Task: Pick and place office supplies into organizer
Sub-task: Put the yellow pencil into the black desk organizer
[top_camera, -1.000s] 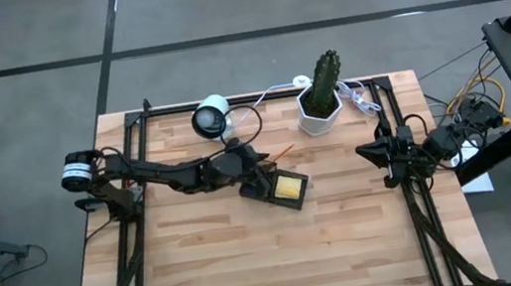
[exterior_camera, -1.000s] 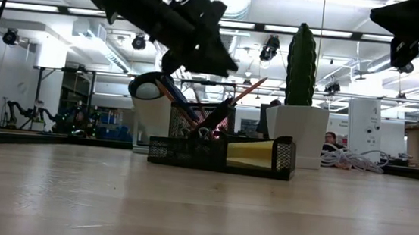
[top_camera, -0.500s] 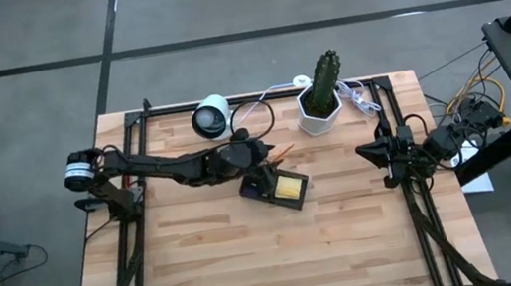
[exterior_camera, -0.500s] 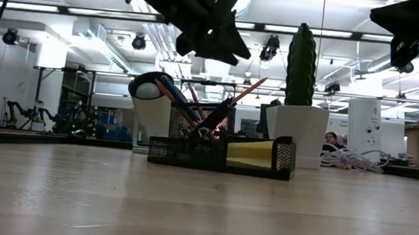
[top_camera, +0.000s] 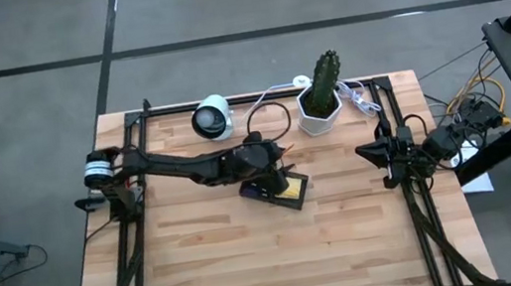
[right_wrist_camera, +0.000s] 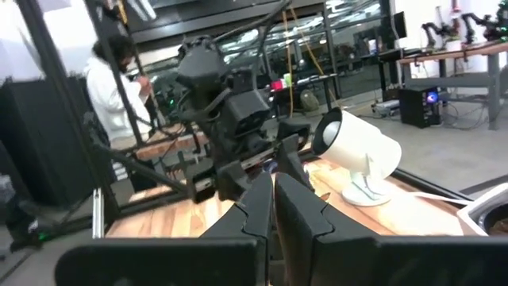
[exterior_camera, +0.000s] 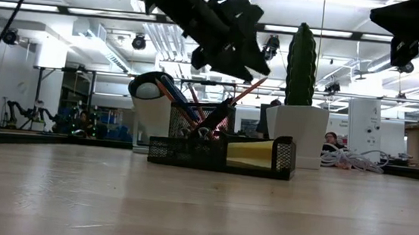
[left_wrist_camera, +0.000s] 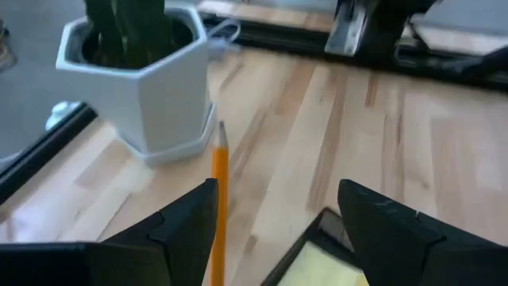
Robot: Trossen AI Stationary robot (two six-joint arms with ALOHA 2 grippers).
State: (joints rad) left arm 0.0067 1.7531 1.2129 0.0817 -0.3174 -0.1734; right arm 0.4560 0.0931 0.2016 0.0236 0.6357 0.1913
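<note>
The black mesh organizer (top_camera: 260,190) (exterior_camera: 183,153) sits mid-table with a yellow sticky-note pad (top_camera: 289,190) (exterior_camera: 248,153) in its right compartment. Pens and pencils lean up out of its cup part. One of them is an orange pencil (exterior_camera: 248,89) (left_wrist_camera: 219,199) slanting toward the cactus pot. My left gripper (top_camera: 276,157) (exterior_camera: 228,58) (left_wrist_camera: 278,191) hovers open just above the organizer. The orange pencil rises between its fingers, close to one of them. My right gripper (top_camera: 365,154) (right_wrist_camera: 274,187) waits shut at the table's right edge.
A white hexagonal pot with a cactus (top_camera: 320,104) (exterior_camera: 296,133) stands just beyond the organizer. A white lamp-like device (top_camera: 212,117) stands at the far edge, left of the pot. White cables (exterior_camera: 350,160) lie right of the pot. A person (right_wrist_camera: 115,79) stands beyond the table's left side.
My left gripper has moved toward the table's right edge and slightly up, ending over the organizer's cup, and its fingers have spread wider. The pens and pencils in the organizer have stayed put.
</note>
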